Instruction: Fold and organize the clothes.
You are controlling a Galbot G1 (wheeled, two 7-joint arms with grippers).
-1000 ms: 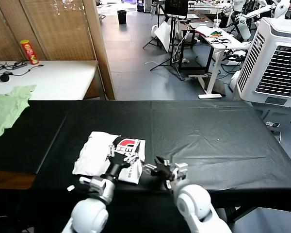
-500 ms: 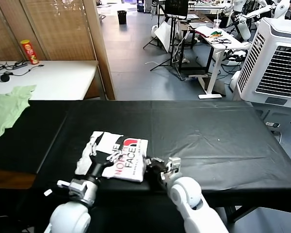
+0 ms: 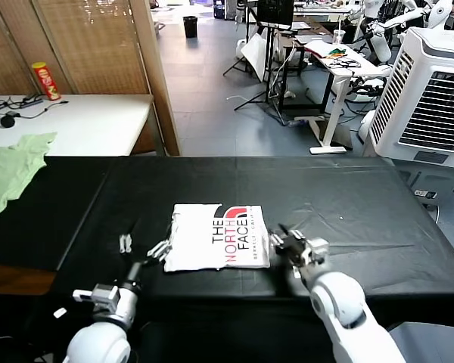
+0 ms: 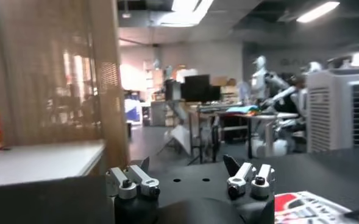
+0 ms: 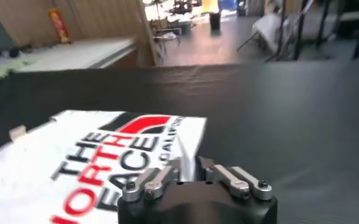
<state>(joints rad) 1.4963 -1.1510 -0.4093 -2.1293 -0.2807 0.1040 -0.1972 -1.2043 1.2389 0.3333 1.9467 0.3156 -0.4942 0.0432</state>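
A folded white T-shirt (image 3: 212, 236) with a black-and-red "THE NORTH FACE" print lies flat as a small rectangle on the black table (image 3: 348, 204), near its front edge. My left gripper (image 3: 142, 246) hovers just left of the shirt, open and empty; in the left wrist view the gripper (image 4: 188, 164) has its jaws wide apart and the shirt (image 4: 304, 207) shows off to one side. My right gripper (image 3: 290, 243) is at the shirt's right edge. In the right wrist view that gripper (image 5: 188, 163) has its jaws a little apart, with the shirt's (image 5: 100, 158) near corner lying between and beyond them.
A light green garment (image 3: 11, 168) lies on the white side table (image 3: 91, 121) at the far left, with a red can (image 3: 45, 80) behind it. A large white air cooler (image 3: 431, 91) stands at the right. A wooden partition (image 3: 155, 76) rises behind the table.
The shirt has slid right and turned, and now lies flat and squared. My left gripper pulled back off it to the left. My right gripper moved right and its jaws parted.
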